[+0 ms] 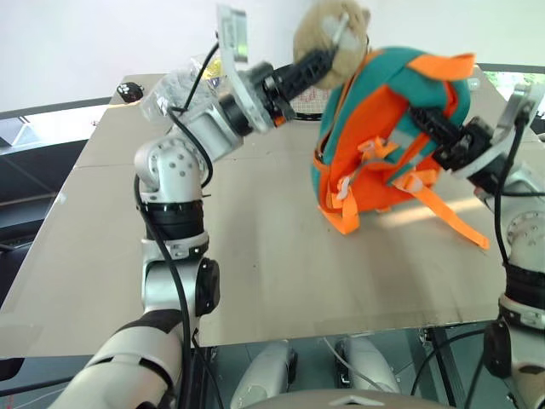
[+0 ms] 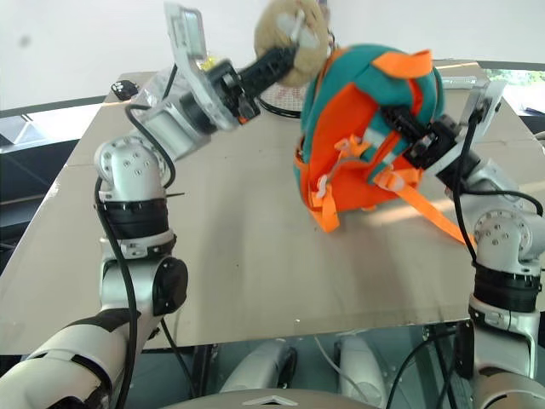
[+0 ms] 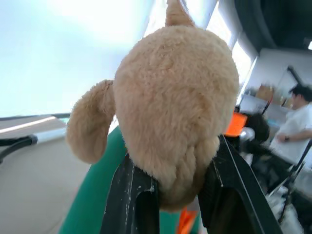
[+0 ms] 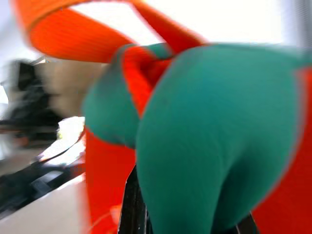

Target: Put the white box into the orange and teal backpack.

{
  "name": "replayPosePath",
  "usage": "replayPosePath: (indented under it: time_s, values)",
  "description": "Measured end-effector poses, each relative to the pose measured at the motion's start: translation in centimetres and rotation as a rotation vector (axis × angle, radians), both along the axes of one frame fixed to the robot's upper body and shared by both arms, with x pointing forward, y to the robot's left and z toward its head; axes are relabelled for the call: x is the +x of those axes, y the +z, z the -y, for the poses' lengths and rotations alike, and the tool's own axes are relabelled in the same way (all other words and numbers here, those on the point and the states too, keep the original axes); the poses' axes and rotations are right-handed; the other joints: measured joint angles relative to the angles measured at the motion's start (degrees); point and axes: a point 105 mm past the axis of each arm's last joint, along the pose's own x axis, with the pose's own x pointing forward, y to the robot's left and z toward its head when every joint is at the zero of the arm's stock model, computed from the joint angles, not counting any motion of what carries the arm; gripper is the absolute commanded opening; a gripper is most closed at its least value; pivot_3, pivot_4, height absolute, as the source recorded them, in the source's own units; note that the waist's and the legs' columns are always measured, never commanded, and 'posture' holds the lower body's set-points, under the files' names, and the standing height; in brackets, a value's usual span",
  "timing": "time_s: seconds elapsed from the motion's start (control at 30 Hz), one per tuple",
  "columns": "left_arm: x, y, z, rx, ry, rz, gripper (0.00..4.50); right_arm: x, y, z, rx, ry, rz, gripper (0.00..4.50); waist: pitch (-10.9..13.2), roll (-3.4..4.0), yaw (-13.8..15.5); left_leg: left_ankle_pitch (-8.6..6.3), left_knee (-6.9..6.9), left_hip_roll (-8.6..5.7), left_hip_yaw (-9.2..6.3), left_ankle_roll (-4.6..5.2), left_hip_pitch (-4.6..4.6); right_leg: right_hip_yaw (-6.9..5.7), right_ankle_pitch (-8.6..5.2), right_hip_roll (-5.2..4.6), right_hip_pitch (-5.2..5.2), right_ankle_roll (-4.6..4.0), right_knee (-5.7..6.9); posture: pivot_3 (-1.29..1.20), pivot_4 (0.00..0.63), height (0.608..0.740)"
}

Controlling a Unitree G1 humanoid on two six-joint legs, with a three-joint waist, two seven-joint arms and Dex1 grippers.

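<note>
The left gripper (image 1: 334, 58) pinches the tan bear (image 1: 334, 36) on the backpack (image 1: 387, 128), and the right gripper (image 1: 423, 118) grabs its teal side

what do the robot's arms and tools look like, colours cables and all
Both arms are silver-grey rounded metal segments with black joint bands and loose black cables running alongside. The left tool and right tool each have two slim black fingers on a black wrist, with a flat silvery bracket mounted at the wrist.
</note>
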Motion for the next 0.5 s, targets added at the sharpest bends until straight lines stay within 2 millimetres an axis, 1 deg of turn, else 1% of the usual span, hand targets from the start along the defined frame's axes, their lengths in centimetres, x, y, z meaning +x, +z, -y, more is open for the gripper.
replayPosePath:
  time_s: [0.03,0.07,0.13,0.17,0.2,0.23,0.27,0.3,0.33,0.37,0.43,0.5]
  values:
    - [-0.1,0.3,-0.3,-0.016,-0.006,-0.016,0.38,0.6,0.4,0.2,0.018,-0.029,0.002,0.0,0.0,0.0,-0.16,0.0,0.0,0.01,0.04,0.0,0.0,0.0,0.0,-0.01,-0.04,0.0,0.06,0.0,0.15,0.739]
    - [-0.3,-0.2,-0.9,-0.033,-0.014,-0.067,0.38,1.5,0.8,0.3,0.05,-0.073,-0.001,0.0,0.0,0.01,-0.7,0.0,0.0,0.03,0.05,0.0,0.0,-0.01,0.0,-0.02,-0.04,0.0,0.29,0.0,0.15,0.739]
    - [-0.4,-1.7,-1.6,-0.03,-0.008,-0.127,0.38,2.1,0.6,0.4,0.07,-0.099,-0.017,0.0,0.0,0.01,-0.96,0.0,0.03,0.03,0.02,0.0,-0.06,-0.04,0.0,-0.03,-0.05,0.0,0.29,0.0,0.15,0.739]
    - [-0.8,-3.8,-2.9,0.0,0.041,-0.166,0.38,2.7,0.5,0.0,0.098,-0.104,-0.033,0.0,-0.04,0.06,-1.2,0.0,-0.02,0.03,0.02,0.0,-0.04,-0.05,0.0,-0.03,-0.08,0.0,0.24,0.0,0.15,0.739]
    - [-1.4,-6.9,-3.8,0.03,0.068,-0.24,0.38,3.0,0.2,0.3,0.106,-0.125,-0.049,0.0,-0.13,0.22,-1.53,0.0,-0.06,0.01,0.16,0.0,0.08,-0.02,0.0,-0.06,-0.05,0.0,0.29,0.0,0.15,0.739]
    - [-1.5,-8.2,-4.1,0.038,0.074,-0.279,0.38,3.1,0.0,0.4,0.105,-0.135,-0.057,0.0,-0.14,0.25,-1.54,0.0,-0.04,0.01,0.19,0.0,0.11,-0.02,0.0,-0.07,-0.05,0.0,0.3,0.0,0.15,0.739]
    - [-1.5,-10.1,-4.4,0.045,0.078,-0.348,0.38,3.4,-0.5,0.6,0.104,-0.147,-0.077,0.0,-0.06,0.13,-1.5,0.0,-0.01,0.01,0.1,0.0,0.03,-0.09,0.0,-0.04,-0.14,0.0,0.28,0.0,0.15,0.739]
    - [-2.2,-12.9,-6.1,0.085,0.164,-0.404,0.38,4.3,-1.3,1.1,0.136,-0.195,-0.119,0.0,0.01,-0.14,-1.21,0.0,0.08,-0.02,-0.06,0.0,-0.27,-0.24,0.06,-0.06,-0.44,-0.08,0.28,0.0,0.15,0.739]
    - [-2.6,-14.6,-6.9,0.111,0.203,-0.446,0.37,4.6,-1.6,1.6,0.144,-0.218,-0.136,0.0,-0.11,0.11,-1.24,0.0,-0.08,-0.05,0.23,0.0,0.2,-0.13,0.05,-0.15,-0.12,-0.08,0.25,0.0,0.15,0.739]
    - [-2.9,-16.2,-7.2,0.121,0.222,-0.489,0.37,4.8,-2.1,1.8,0.144,-0.228,-0.154,0.0,-0.14,0.16,-1.19,0.0,-0.17,-0.05,0.21,0.0,0.21,-0.15,0.04,-0.13,-0.12,-0.08,0.18,0.0,0.15,0.739]
    - [-2.9,-18.4,-7.3,0.153,0.264,-0.528,0.36,5.4,-2.9,2.0,0.154,-0.241,-0.194,0.0,-0.12,0.13,-1.06,0.0,-0.15,-0.05,0.15,0.0,0.22,-0.21,0.05,-0.13,-0.1,-0.09,0.23,0.0,0.15,0.739]
    - [-2.4,-18.9,-7.3,0.187,0.309,-0.512,0.36,5.7,-3.2,2.2,0.163,-0.252,-0.213,0.0,-0.13,0.13,-0.95,0.0,-0.15,-0.06,0.17,0.0,0.31,-0.19,0.08,-0.13,-0.04,-0.13,0.29,0.0,0.15,0.739]
